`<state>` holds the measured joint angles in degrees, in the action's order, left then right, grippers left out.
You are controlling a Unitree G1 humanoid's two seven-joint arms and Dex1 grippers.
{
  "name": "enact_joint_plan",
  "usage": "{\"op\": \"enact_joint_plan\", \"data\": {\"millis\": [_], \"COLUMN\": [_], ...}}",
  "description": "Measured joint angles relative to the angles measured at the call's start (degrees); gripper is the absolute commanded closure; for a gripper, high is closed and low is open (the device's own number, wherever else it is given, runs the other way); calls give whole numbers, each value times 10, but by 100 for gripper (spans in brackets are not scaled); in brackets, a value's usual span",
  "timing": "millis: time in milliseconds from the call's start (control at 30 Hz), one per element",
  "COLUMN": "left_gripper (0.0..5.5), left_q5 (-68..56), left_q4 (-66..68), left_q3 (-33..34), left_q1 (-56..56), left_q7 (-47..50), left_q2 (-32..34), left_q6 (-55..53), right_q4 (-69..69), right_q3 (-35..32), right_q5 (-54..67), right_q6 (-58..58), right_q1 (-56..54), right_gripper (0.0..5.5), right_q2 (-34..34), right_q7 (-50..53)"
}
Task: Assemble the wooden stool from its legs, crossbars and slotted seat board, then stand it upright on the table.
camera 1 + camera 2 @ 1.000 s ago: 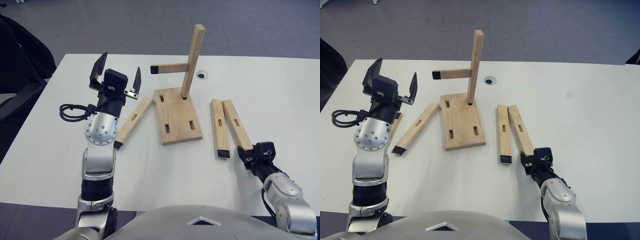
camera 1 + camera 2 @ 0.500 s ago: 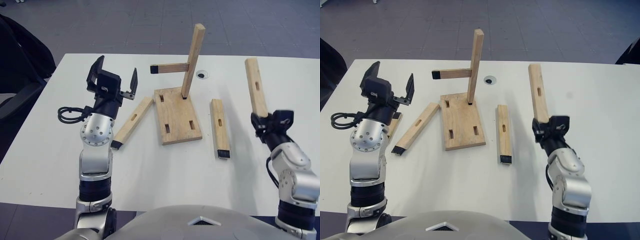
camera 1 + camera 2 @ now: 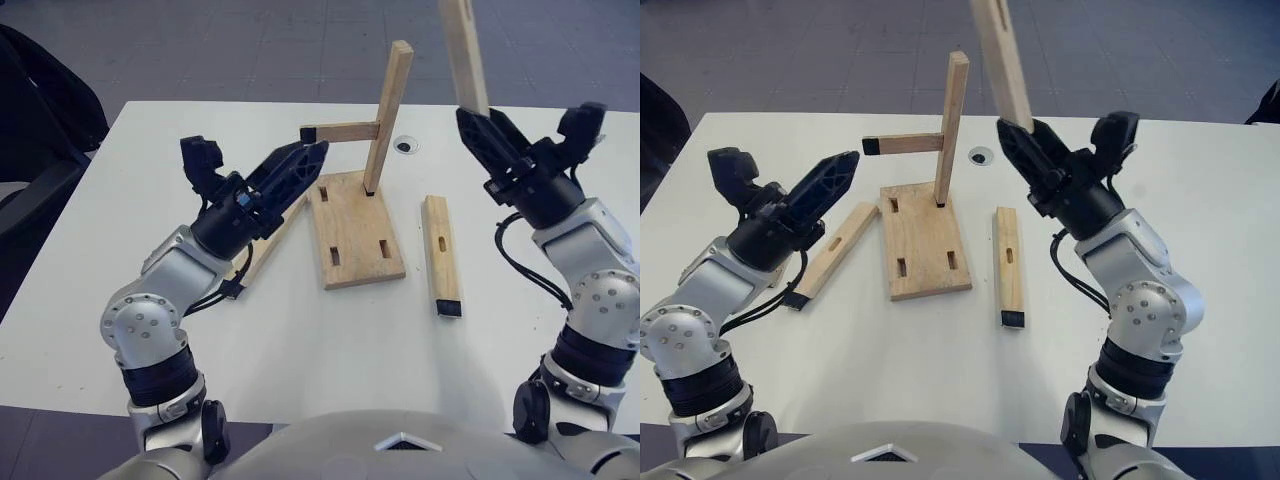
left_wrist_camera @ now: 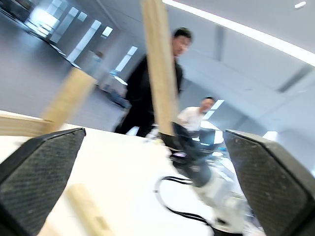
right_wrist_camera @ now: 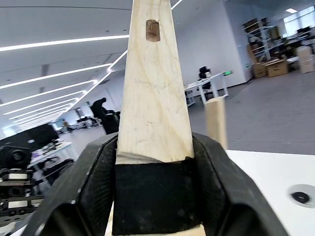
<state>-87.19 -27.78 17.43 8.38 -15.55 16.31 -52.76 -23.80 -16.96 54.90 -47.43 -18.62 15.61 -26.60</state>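
Clamping one leg (image 3: pixel 997 50) in right claw (image 3: pixel 1018 130), three more legs (image 3: pixel 1008 262), one board (image 3: pixel 925 252)

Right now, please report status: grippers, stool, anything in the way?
Left gripper open, hovering beside seat board. Right gripper shut on leg, raised high. Board holds upright leg with crossbar; loose legs lie either side.

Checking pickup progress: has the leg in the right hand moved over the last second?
Yes. The held leg rose off the table, from beside the loose leg to upright above it.
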Motion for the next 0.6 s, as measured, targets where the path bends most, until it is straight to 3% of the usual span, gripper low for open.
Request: {"op": "enact_joint_plan", "data": {"millis": [100, 267, 600], "left_gripper": [0, 0, 0], "left_q5": [-161, -244, -210], "left_q4": [24, 45, 40], "left_q3": [-42, -85, -103], "left_q1": [27, 36, 37], "left_q7": [60, 101, 71], "left_q2": [29, 61, 84], "left_q6": [-7, 8, 40], "right_q4": [45, 80, 73], "right_q3": [37, 83, 111], "right_q5": [65, 83, 88], "right_q6": [-50, -76, -80], "right_q1": [-45, -56, -50], "right_gripper": [341, 341, 341], "right_q2": [19, 50, 75], "right_q7": [-76, -162, -214]}}
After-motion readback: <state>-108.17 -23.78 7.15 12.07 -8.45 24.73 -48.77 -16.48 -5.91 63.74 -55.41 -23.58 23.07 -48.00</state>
